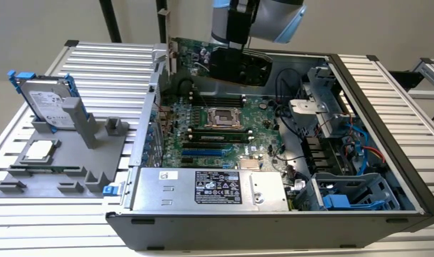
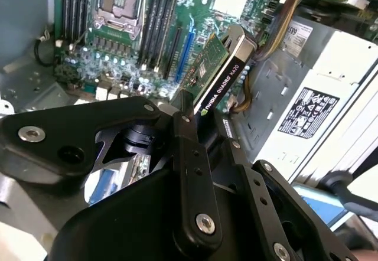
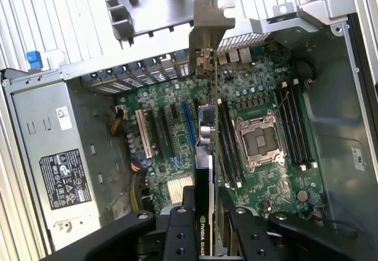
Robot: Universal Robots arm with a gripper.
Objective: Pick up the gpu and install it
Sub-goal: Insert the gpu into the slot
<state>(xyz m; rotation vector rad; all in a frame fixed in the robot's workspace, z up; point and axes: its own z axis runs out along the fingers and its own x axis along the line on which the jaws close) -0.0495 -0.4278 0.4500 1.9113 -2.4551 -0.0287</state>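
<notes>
first wrist view, grip: fingers [image 3: 178, 237] closed narrow on the gpu [image 3: 205, 137], 1 on each flat face; card seen edge-on, running straight out ahead of the fingers.
first wrist view, bracket: silver bracket [image 3: 208, 31] at the card end farthest from the fingers, near the rear slot wall [image 3: 147, 66]. Prob. turned this way so the bracket meets the rear openings.
first wrist view, below: motherboard [image 3: 260, 95] beneath the fingers; blue slot [image 3: 188, 125] just beside the card's line, CPU socket [image 3: 255, 140] on its other side.
second wrist view, grip: fingers [image 2: 188, 149] clamp the gpu [image 2: 215, 66] near its middle. Holding by the faces leaves the lower edge free for a slot, I'd judge.
second wrist view, around: blue slot [image 2: 185, 54] beyond the fingers; power supply [image 2: 331, 78] off to 1 side.
exterior view, height: gpu [image 1: 238, 67] hangs under the arm [image 1: 263, 19], above the open case [image 1: 274, 233], apart from the board. Carried, not yet installed.
exterior view, rest: hard drive [image 1: 49, 99] upright in grey holder [image 1: 67, 155] on tabletop [image 1: 103, 59], well apart from the fingers.
</notes>
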